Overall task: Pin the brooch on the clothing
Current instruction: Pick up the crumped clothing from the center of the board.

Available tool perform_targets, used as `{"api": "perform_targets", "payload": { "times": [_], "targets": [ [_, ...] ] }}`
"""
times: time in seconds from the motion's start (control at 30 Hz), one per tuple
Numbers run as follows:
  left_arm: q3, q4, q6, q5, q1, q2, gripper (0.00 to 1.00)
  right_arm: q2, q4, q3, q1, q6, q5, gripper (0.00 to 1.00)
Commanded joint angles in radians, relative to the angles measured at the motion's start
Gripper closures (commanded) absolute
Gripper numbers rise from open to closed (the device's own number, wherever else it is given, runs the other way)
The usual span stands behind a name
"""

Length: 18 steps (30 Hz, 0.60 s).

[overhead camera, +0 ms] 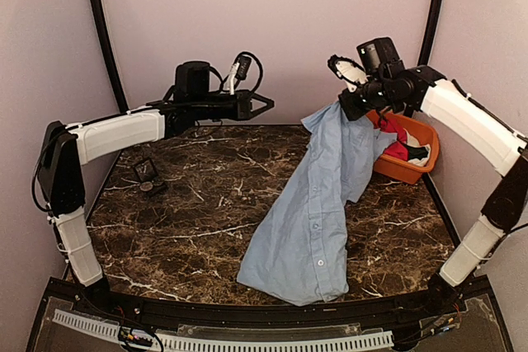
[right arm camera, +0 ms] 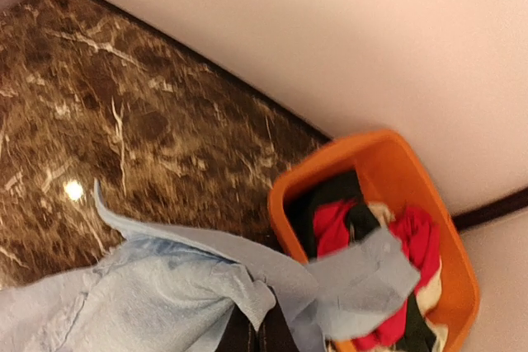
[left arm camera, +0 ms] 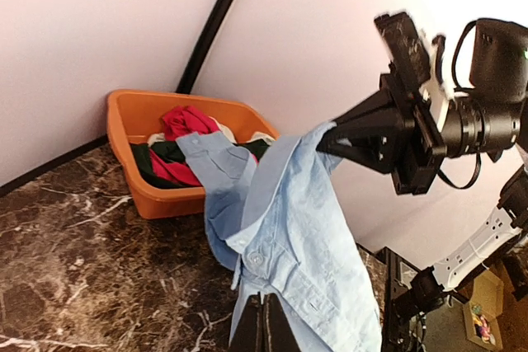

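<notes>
— What is seen nearest the arms' bases?
— The lower hem of the light blue shirt (overhead camera: 305,228) is spread on the dark marble table (overhead camera: 190,212), right of centre. From there the cloth is held up toward the far right.
— And where is the brooch found?
— The brooch (overhead camera: 151,187) is seen lying on the table at the left, just beside a small black case (overhead camera: 146,169) and well apart from the shirt. It is touched by neither gripper.
— How are the grippers set?
— The left gripper (overhead camera: 269,105) is held in the air over the far middle, its fingers seen pressed together with nothing between them. The right gripper (overhead camera: 348,110) is clamped on the shirt's upper part, above the table.
— What is seen farthest back?
— An orange tub (overhead camera: 427,144) is set in the far right corner, with a red garment (overhead camera: 394,131) piled inside. A fold of the shirt is draped over its rim.
</notes>
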Motion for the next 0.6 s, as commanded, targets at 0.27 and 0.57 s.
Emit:
{"api": "perform_targets", "payload": {
  "times": [0.27,0.57],
  "targets": [
    [-0.252,-0.084,0.135,-0.298,0.225,-0.372,0.99,0.162,0.122,0.406,0.099,-0.185,-0.55,1.0],
    [-0.259,-0.166,0.293,-0.086,0.267,-0.348,0.54,-0.168,-0.117,-0.243,0.131,-0.113,-0.238,1.0]
  ]
}}
